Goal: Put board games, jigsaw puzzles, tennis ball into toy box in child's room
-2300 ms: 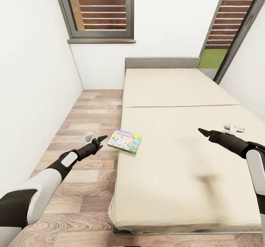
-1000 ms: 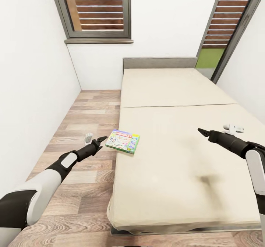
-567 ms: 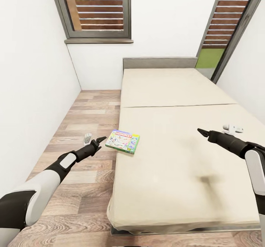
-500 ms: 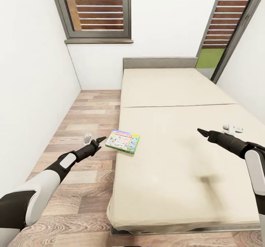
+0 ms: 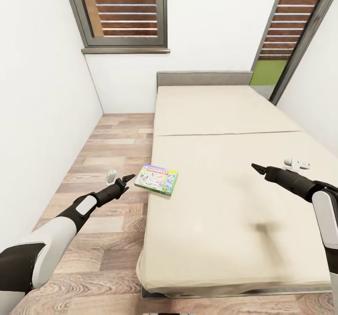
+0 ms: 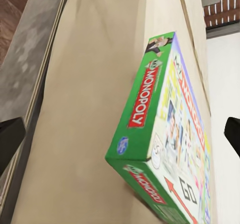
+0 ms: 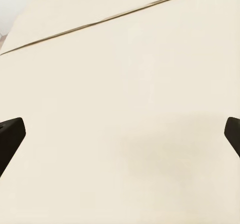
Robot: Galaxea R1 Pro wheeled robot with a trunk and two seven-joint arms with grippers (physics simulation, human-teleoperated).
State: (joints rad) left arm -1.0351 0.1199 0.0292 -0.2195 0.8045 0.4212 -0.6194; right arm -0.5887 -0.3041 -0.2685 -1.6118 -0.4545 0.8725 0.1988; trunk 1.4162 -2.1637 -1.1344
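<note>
Bedding in plain beige covers the bed [image 5: 234,202], where one board game [image 5: 157,180], a green Monopoly box, lies flat at the left edge. Left gripper [image 5: 127,179] hovers just beside it, fingers wide; right gripper [image 5: 257,167] hangs over bare bedding, fingers wide. Wood-plank floor [image 5: 108,165], white walls, shuttered window [image 5: 124,12].

The game box [image 5: 157,180] lay on the bed's [image 5: 225,118] near left edge, just ahead of the left claw [image 5: 127,179]. The right claw [image 5: 256,167] hovered over the mattress, well apart from the box.
</note>
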